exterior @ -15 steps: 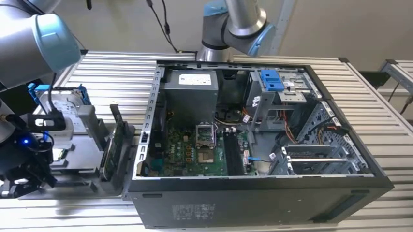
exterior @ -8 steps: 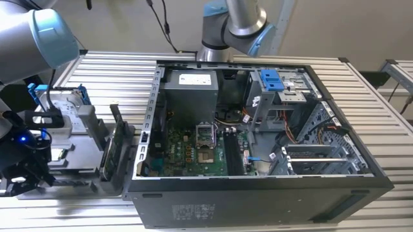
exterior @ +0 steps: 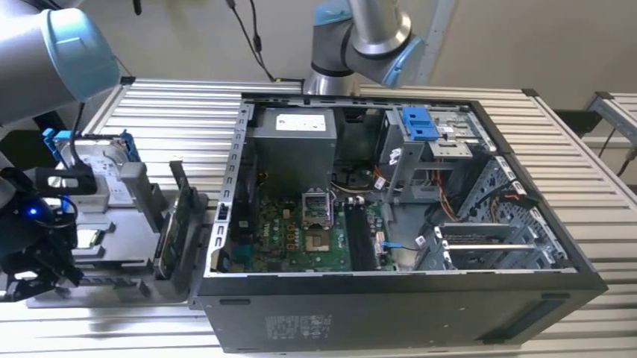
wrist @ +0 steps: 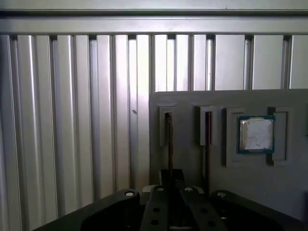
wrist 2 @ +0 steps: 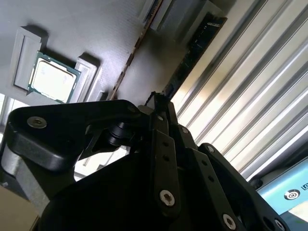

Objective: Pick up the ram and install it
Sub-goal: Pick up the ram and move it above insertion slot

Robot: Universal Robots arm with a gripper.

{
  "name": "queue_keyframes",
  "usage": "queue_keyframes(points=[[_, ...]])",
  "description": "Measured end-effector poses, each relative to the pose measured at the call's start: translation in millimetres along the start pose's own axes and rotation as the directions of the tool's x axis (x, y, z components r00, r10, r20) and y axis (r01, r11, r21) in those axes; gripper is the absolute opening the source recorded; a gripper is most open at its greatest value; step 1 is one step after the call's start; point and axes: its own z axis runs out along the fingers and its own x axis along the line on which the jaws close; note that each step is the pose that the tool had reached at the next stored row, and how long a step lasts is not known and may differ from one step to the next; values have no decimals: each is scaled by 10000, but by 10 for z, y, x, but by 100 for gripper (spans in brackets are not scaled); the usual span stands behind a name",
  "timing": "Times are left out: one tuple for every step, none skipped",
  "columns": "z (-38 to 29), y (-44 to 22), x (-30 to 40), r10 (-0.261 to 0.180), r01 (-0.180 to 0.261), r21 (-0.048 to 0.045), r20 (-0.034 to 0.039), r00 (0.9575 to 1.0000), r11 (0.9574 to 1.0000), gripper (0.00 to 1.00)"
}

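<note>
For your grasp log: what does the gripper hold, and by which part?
The gripper holds the ram; whether by one end, I cannot tell.

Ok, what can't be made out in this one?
1. The ram's gripped part, whether one end or not: in the first wrist view the claw's dark body covers it.
2. The ram's chips: it stands edge-on in the grey holder there.
3. The claw's shape in the exterior view: dark and cut off at the exterior view's left edge.
4. Latches of the memory slots in the exterior view: too small.
</note>
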Motion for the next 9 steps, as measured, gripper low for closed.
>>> queue_keyframes(points=[[-5, 0, 0, 0, 0, 0, -1, 10000, 10000, 14], [-9, 0, 0, 0, 0, 1, -3, 10000, 10000, 14], [-11, 0, 0, 0, 0, 2, -4, 10000, 10000, 14], [-14, 0, 0, 0, 0, 2, -7, 10000, 10000, 14], [-18, 0, 0, 0, 0, 1, -11, 10000, 10000, 14], [-21, 0, 0, -1, 1, 1, -14, 10000, 10000, 14], [-23, 0, 0, -1, 1, 1, -16, 10000, 10000, 14], [-24, 0, 0, 0, 0, 2, -20, 10000, 10000, 14], [-26, 0, -1, 0, 0, 2, -25, 10000, 10000, 14]])
